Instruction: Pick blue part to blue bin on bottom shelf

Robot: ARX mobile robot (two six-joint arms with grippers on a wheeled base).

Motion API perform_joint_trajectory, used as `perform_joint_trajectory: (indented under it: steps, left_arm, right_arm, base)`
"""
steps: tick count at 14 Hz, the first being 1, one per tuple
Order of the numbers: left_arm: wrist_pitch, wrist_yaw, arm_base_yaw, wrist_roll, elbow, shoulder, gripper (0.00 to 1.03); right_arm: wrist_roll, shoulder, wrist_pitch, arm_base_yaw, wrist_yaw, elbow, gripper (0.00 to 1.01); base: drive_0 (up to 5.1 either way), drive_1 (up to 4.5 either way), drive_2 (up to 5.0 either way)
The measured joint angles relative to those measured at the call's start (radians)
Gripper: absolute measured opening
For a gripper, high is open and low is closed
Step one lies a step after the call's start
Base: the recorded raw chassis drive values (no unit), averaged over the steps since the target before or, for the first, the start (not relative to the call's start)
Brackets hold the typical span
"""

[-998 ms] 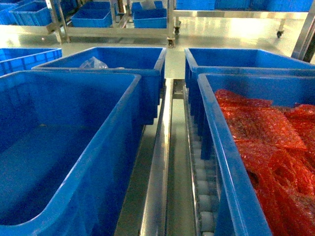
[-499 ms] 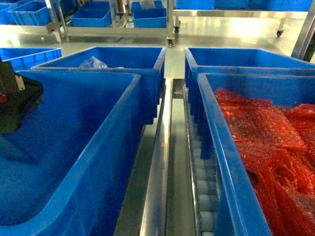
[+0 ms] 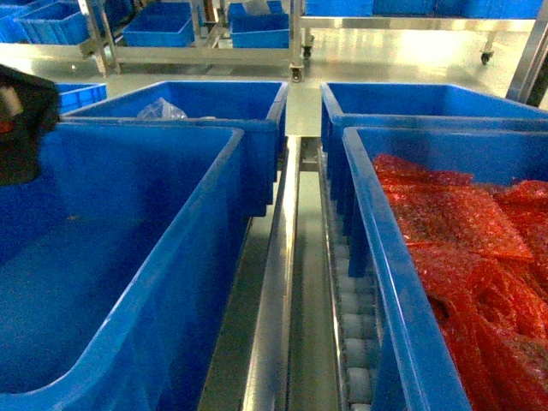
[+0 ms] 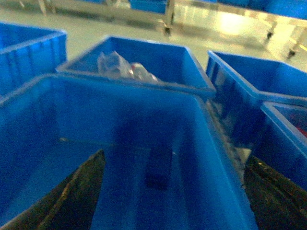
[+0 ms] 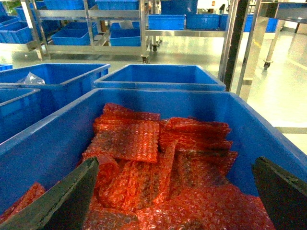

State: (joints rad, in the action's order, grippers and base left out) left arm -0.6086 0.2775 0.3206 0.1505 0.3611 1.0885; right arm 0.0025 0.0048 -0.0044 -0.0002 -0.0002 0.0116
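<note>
Steel rack shelf (image 3: 287, 282) w/ white rollers (image 3: 353, 342) runs between blue bins. Landmark: big near-left bin (image 3: 171, 282). Blue part (image 4: 158, 167) lies on its floor, approx middle, dark and blurry. Left gripper (image 4: 175, 196) hangs above that bin, fingers (image 4: 72, 196) spread wide, nothing held. Right of the rail, bin (image 5: 53, 139) full of red bubble wrap (image 5: 144, 163); right gripper (image 5: 168, 201) over it, released too.
</note>
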Motion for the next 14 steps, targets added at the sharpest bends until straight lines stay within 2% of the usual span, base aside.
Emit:
perform_joint_trajectory:
  steps: [1, 2, 3, 6, 7, 9, 10, 11, 12, 14]
  left_arm:
    - [-0.113, -0.002, -0.036, -0.066, -0.091, -0.042, 0.71]
    - [-0.139, -0.018, -0.075, -0.101, -0.137, -0.095, 0.59]
    - [-0.127, -0.061, -0.110, -0.124, -0.171, -0.164, 0.41]
    - [-0.066, -0.122, -0.171, -0.133, -0.245, -0.278, 0.07]
    - [-0.048, -0.137, -0.187, -0.133, -0.259, -0.320, 0.02]
    - [0.022, -0.179, -0.224, -0.133, -0.298, -0.426, 0.02]
    - [0.059, -0.252, -0.284, -0.134, -0.309, -0.469, 0.02]
    - [0.077, -0.262, -0.323, -0.133, -0.316, -0.504, 0.02]
    - [0.030, -0.273, -0.323, -0.133, -0.347, -0.513, 0.02]
    - [0.110, -0.278, -0.319, -0.134, -0.350, -0.570, 0.02]
  right_arm:
    - [0.000, 0.000, -0.001, 0.000, 0.000, 0.000, 0.98]
    - [0.000, 0.000, 0.000, 0.000, 0.000, 0.000, 0.98]
    - [0.000, 0.000, -0.001, 0.000, 0.000, 0.000, 0.98]
    - [0.000, 0.000, -0.001, 0.000, 0.000, 0.000, 0.98]
    - [0.000, 0.000, -0.001, 0.000, 0.000, 0.000, 0.98]
    - [0.000, 0.000, -0.001, 0.000, 0.000, 0.000, 0.98]
    - [0.000, 0.000, -0.001, 0.000, 0.000, 0.000, 0.98]
    - [0.000, 0.000, -0.001, 0.000, 0.001, 0.000, 0.98]
    - [0.000, 0.000, 0.000, 0.000, 0.000, 0.000, 0.98]
    - [0.000, 0.000, -0.001, 0.000, 0.000, 0.000, 0.98]
  base:
    - [0.0, 0.00, 0.0]
    - [0.0, 0.00, 0.0]
    - [0.0, 0.00, 0.0]
    - [0.0, 0.00, 0.0]
    - [0.0, 0.00, 0.0]
    - [0.0, 0.00, 0.0]
    - [0.0, 0.00, 0.0]
    - [0.0, 0.00, 0.0]
    - [0.0, 0.00, 0.0]
    - [0.0, 0.00, 0.0]
